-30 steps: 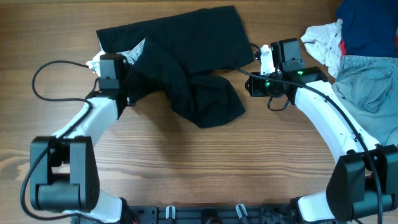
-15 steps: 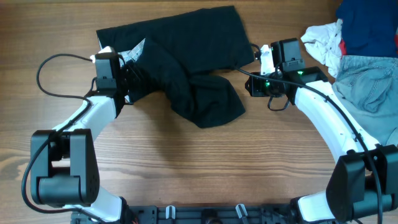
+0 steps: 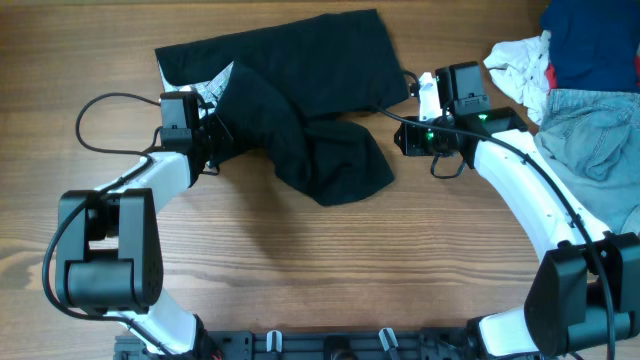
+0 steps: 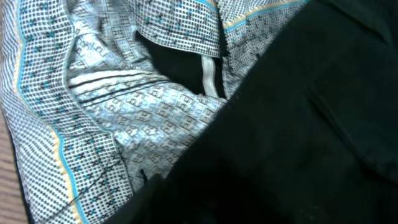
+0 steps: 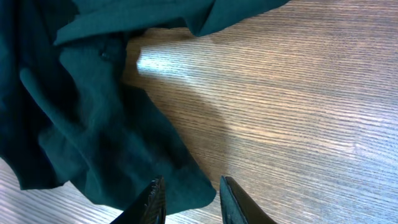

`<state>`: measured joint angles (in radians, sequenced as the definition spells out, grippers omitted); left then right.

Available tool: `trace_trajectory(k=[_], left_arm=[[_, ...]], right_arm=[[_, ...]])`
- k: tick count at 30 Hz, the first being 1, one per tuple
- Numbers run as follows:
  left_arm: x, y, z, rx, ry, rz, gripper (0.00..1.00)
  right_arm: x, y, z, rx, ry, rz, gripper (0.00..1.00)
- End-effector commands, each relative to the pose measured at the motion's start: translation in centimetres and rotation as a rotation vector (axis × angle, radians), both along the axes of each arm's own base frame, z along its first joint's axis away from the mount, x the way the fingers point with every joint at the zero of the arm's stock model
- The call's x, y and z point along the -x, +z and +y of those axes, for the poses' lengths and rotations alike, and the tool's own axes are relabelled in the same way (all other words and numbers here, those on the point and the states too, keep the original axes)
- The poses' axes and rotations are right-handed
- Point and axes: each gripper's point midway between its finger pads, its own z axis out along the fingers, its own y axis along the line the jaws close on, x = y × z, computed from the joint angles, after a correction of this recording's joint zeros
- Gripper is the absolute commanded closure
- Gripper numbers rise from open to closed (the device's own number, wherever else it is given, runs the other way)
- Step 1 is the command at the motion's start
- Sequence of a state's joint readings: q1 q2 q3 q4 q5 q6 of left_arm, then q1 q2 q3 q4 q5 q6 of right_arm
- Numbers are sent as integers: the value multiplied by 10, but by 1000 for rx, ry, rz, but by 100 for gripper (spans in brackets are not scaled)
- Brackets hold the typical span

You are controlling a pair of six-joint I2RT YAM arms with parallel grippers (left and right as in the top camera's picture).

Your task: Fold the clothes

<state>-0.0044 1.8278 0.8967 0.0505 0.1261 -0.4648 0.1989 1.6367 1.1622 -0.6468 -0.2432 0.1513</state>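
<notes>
Likely limp, light: black soft-fabric shorts-like garment (image 3: pixel 310 70) rumpled at 12 o'clock; pinch edge corners. Left gripper (image 3: pixel 200 128) at its 9 o'clock, state unclear; right gripper (image 5: pixel 190 184) at 3 o'clock, jaws apart.

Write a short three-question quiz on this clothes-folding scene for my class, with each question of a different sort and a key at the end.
1. True or false: the black garment already lies in a neat, flat fold.
2. Which item lies at the far right of the overhead view?
A. light blue denim shorts
B. a yellow towel
C. a cardboard box
3. Short answer: in the left wrist view, what shows next to the black cloth?

Key
1. False: its lower part is bunched and rumpled.
2. A
3. The pale checked lining with thin blue lines.
</notes>
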Motion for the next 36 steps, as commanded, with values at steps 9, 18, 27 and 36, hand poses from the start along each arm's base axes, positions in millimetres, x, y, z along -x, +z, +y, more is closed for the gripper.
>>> trace_trajectory(k=[9, 18, 27, 36], left_arm=[[1, 50, -6, 19, -34, -83, 96], [48, 121, -4, 12, -30, -104, 96], [83, 127, 1, -14, -10, -29, 96], [99, 114, 10, -53, 20, 55, 96]], right_arm=[[10, 5, 5, -47, 6, 41, 73], [54, -6, 22, -146, 87, 214, 60], [50, -44, 18, -107, 149, 114, 37], [22, -69, 19, -86, 168, 18, 21]])
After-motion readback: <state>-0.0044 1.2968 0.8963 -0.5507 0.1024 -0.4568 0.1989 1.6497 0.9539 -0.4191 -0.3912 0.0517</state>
